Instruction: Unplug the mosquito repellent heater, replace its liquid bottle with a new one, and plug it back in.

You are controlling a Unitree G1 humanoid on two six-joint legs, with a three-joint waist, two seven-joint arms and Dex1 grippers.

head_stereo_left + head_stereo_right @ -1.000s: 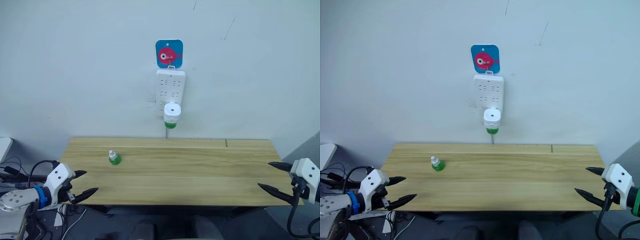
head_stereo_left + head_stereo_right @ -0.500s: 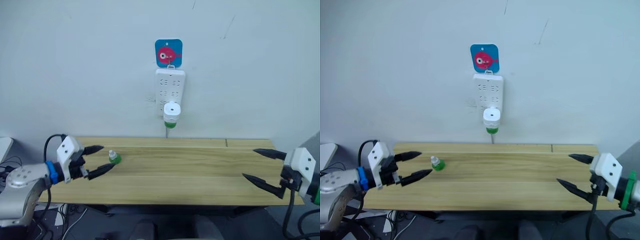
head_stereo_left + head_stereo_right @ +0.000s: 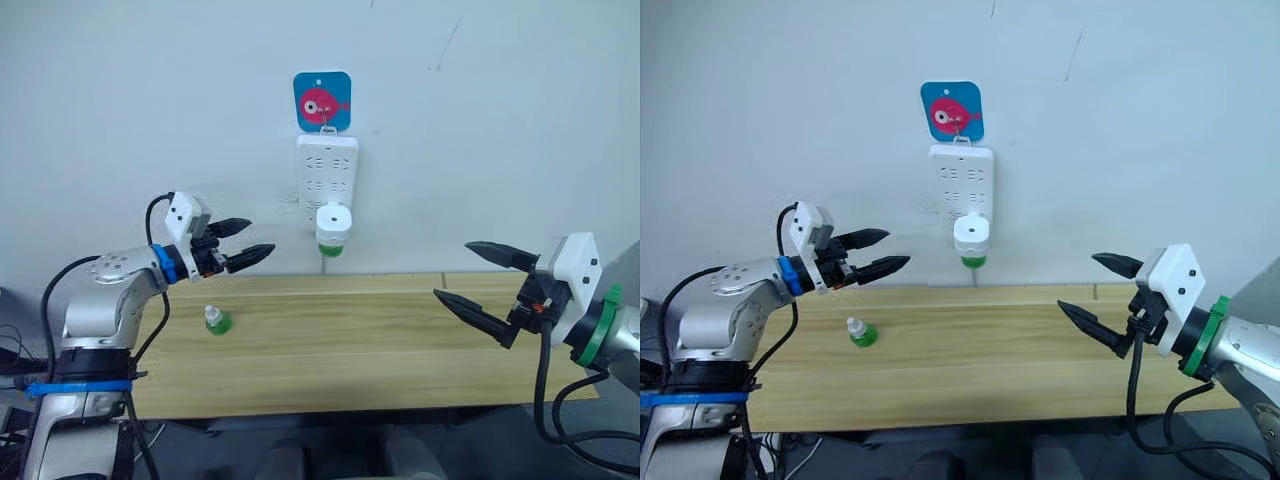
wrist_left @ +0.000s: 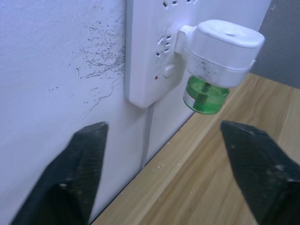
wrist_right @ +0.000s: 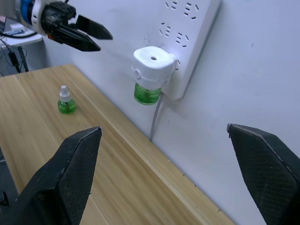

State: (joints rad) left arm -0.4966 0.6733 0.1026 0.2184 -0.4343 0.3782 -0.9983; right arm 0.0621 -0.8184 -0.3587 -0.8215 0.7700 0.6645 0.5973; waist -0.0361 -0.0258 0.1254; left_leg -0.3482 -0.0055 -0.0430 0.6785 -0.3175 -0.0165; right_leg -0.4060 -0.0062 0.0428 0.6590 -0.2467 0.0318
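White rounded plastic mosquito repellent heater (image 3: pixel 331 220) sits plugged into the white wall power strip (image 3: pixel 327 170), unplug step pending; left gripper (image 3: pixel 243 241) and right gripper (image 3: pixel 474 275) spread wide, empty, next needing a close on the heater.

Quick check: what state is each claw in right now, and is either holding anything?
Left claw: open, holding nothing, raised toward the small white rounded plastic plug-in heater.
Right claw: open, holding nothing, above the wooden table.

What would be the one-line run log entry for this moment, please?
heater: plugged into power strip, green bottle fitted | new capped bottle: upright on table | left gripper: open, raised | right gripper: open, empty
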